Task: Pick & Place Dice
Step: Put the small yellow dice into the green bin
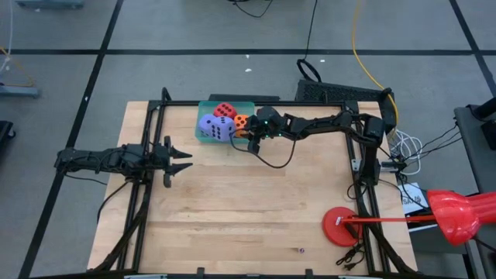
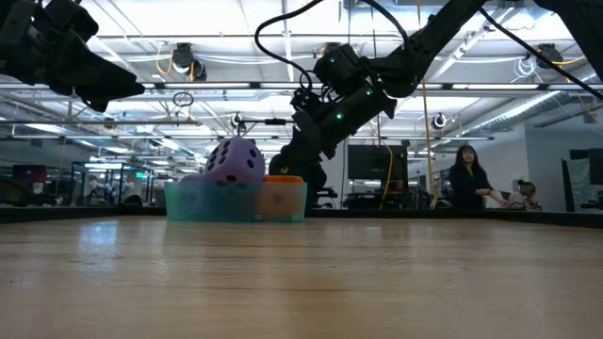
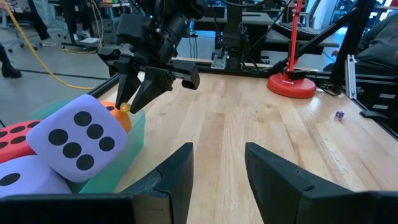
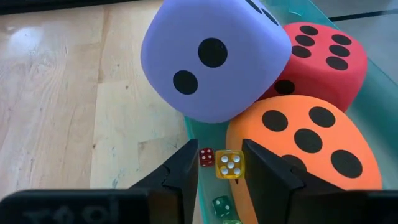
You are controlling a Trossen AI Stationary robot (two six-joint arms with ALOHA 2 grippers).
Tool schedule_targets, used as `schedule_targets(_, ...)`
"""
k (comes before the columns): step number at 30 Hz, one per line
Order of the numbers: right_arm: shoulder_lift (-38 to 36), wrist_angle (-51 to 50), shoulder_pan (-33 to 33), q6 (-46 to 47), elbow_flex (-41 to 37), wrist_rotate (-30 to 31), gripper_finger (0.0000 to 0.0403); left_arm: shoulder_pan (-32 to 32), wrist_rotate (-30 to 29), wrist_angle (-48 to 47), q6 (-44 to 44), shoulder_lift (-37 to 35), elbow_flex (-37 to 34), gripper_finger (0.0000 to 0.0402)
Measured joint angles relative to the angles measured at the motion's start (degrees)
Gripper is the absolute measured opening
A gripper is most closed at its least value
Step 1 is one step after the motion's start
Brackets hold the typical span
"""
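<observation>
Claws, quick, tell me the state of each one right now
Left claw: open, holding nothing, over bare table.
Right claw: open over the tray, a small yellow die between its fingers, not gripped.

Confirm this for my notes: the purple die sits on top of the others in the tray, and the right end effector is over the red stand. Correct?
Not quite. The purple die does top the pile in the tray, but the high view shows the right end effector at the tray's edge beside the orange die, far from the red stand.
</observation>
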Motion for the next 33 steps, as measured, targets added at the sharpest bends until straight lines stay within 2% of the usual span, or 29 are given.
schedule_targets(11, -0.02, -0.01, 0.00, -2.73, 0.00, -0.02, 0.0116, 0.00, 0.00, -0.02, -0.01, -0.01, 0.00, 0.0152)
schedule_targets(21, -0.11, 1.69, 0.00, -0.36, -0.01, -0.45, 0.0116, 0.00, -0.01, -0.02, -0.03, -0.01, 0.00, 0.0152)
schedule_targets(28, -0.11, 0.56, 0.00, -5.67, 0.00, 0.17, 0.0116, 0.01, 0.00, -0.02, -0.03, 0.02, 0.00, 0.0152)
schedule_targets(33, -0.06, 0.15, 0.00, -2.96, 0.00, -0.02, 0.0116, 0.00, 0.00, 0.00, -0.03, 0.02, -0.02, 0.0152)
